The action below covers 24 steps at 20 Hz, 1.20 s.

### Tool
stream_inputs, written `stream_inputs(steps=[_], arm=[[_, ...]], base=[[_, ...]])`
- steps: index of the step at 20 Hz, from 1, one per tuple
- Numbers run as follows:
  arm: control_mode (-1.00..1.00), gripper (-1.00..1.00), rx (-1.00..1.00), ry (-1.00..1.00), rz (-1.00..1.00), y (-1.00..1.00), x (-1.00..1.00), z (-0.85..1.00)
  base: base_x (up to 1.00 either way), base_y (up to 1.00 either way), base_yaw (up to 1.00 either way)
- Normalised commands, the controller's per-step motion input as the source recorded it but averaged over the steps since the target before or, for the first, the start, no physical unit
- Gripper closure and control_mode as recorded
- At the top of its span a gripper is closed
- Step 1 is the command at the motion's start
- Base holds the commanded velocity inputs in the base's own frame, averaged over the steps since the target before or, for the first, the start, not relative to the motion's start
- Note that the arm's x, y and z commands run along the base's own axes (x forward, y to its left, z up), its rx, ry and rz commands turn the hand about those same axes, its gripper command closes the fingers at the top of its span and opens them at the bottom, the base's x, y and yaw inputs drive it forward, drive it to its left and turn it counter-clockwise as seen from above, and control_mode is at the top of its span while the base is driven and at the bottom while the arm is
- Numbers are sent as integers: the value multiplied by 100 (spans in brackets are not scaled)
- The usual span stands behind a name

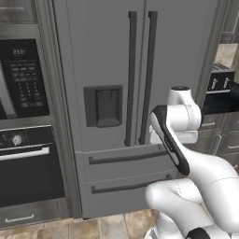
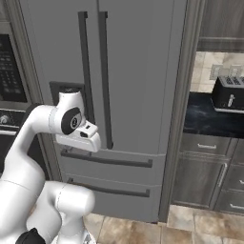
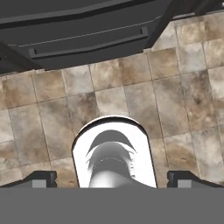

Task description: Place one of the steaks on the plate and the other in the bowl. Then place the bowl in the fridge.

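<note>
Stands tall and grey across most of both base views: fridge (image 1: 116, 70), doors shut, two dark vertical handles (image 1: 141, 77) side by side at upper centre, dark dispenser panel (image 1: 103, 106) at middle left, two lower drawers below with long horizontal grips. Borders at far left on black wall oven (image 1: 25, 135) with keypad and knob. Shows at right of the right base view a dark countertop (image 2: 209, 119) carrying a black toaster (image 2: 230, 93), grey cabinets underneath. Covered with brown stone tiles, floor (image 3: 131, 96), seen in the hand view with the lowest fridge drawer along the top of the frame. Folded in front of the drawers, white arm, hand pointing down at the floor. Set wide apart, jaws of the gripper (image 3: 112, 178), nothing between them, dark tips at lower left and lower right corners.
</note>
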Motion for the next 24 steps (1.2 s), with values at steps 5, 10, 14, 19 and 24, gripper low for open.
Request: stream_inputs(steps=[5,10,14,19,24], arm=[[100,-100,0,0,0,0,0,0],[-100,-100,-4,-39,8,3,80,10],[-100,-100,-13,-56,10,0,96,29],[-100,-100,-5,-43,14,-3,92,18],[-100,-100,8,-20,2,-3,97,52]], base=[[12,8,0],[0,0,0],[0,0,0],[0,0,0],[0,0,0]])
